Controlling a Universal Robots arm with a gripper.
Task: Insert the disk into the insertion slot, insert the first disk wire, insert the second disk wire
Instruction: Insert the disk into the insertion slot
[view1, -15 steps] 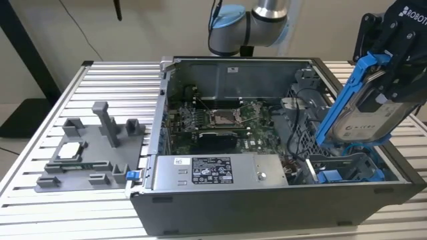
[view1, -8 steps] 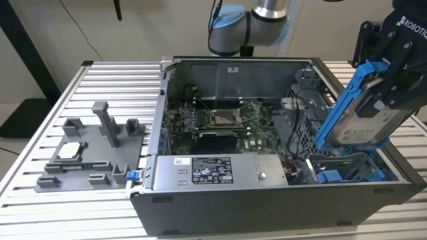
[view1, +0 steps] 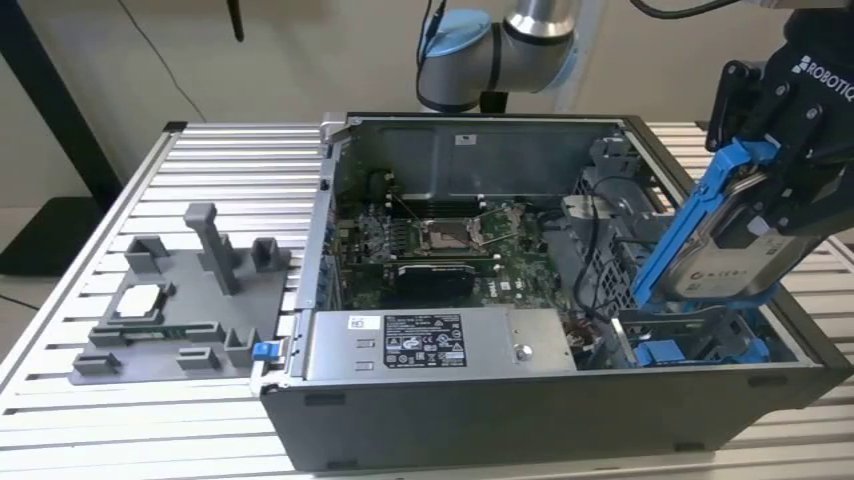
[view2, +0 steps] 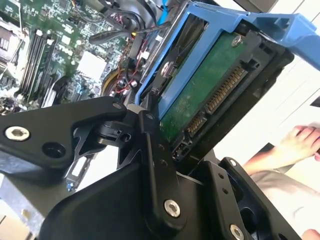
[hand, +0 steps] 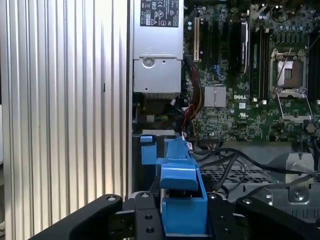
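Observation:
My gripper (view1: 771, 195) is shut on the disk (view1: 727, 245), a silver drive in a bright blue carrier. It hangs tilted over the front corner of the open computer case (view1: 534, 420) on the exterior view's right. Below it is the insertion slot (view1: 694, 348), in the grey drive cage with blue fittings. The second wrist view has the disk's green underside and connector (view2: 207, 90) between my black fingers (view2: 152, 150). In the first wrist view the blue carrier (hand: 182, 197) sits in the gripper (hand: 182, 212) above the perforated cage (hand: 240, 172). Black cables (hand: 225, 156) lie loose over the cage; I cannot tell which are the disk wires.
The case stands on a slatted metal table (view1: 200, 150). A grey power supply box (view1: 427, 345) fills the case's front, with the motherboard (view1: 441, 240) behind it. A grey fixture with parts (view1: 174, 300) sits on the exterior view's left. Part of a person (view2: 295, 145) is beyond the disk.

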